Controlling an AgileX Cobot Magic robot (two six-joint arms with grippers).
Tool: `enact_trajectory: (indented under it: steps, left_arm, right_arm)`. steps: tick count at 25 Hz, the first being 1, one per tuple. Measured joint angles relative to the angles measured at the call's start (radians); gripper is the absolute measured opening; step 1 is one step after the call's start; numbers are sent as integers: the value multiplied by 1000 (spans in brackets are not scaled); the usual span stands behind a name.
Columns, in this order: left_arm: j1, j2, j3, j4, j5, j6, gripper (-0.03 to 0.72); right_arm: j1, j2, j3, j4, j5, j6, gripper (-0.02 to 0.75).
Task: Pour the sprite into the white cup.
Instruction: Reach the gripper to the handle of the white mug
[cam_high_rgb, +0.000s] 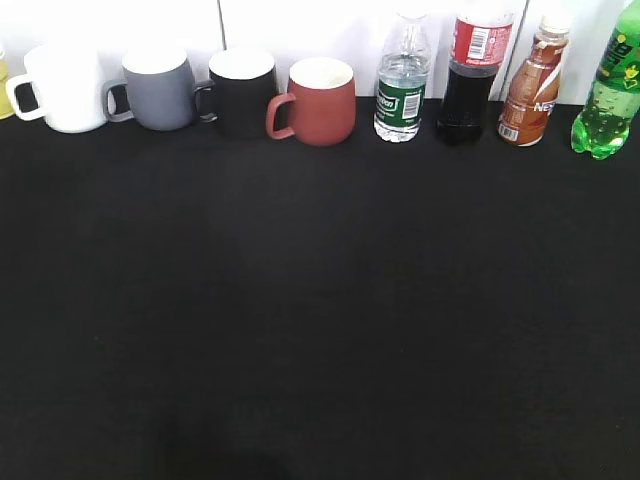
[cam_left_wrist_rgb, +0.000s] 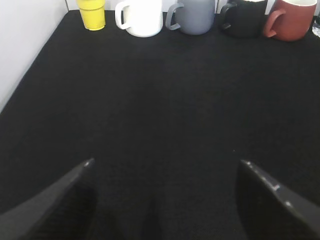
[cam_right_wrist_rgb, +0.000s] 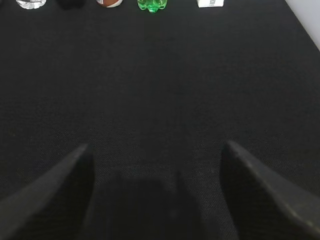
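The sprite (cam_high_rgb: 608, 90), a bright green bottle, stands upright at the far right of the back row; its bumpy base shows at the top of the right wrist view (cam_right_wrist_rgb: 151, 5). The white cup (cam_high_rgb: 65, 88) stands second from the left in the row, handle to the left; it also shows in the left wrist view (cam_left_wrist_rgb: 141, 17). My left gripper (cam_left_wrist_rgb: 165, 162) is open and empty, well in front of the cups. My right gripper (cam_right_wrist_rgb: 156, 146) is open and empty, well in front of the bottles. Neither gripper shows in the exterior view.
On the black tablecloth the back row also holds a grey mug (cam_high_rgb: 157, 88), a black mug (cam_high_rgb: 240, 92), a red mug (cam_high_rgb: 317, 101), a clear water bottle (cam_high_rgb: 402, 85), a cola bottle (cam_high_rgb: 472, 75) and a brown drink bottle (cam_high_rgb: 532, 88). A yellow cup (cam_left_wrist_rgb: 92, 13) stands left of the white cup. A white box (cam_right_wrist_rgb: 210, 3) stands right of the sprite.
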Motion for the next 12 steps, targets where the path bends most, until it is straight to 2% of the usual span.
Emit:
enact_trajectory:
  steps: [8,10,12]
  left_arm:
    - [0,0,0,0,0,0,659]
    - [0,0,-9,0,-18,0,602]
    - [0,0,-20,0,-162,0,559]
  right_arm:
    - [0,0,0,0,0,0,586]
    - [0,0,0,0,0,0,586]
    - [0,0,0,0,0,0,586]
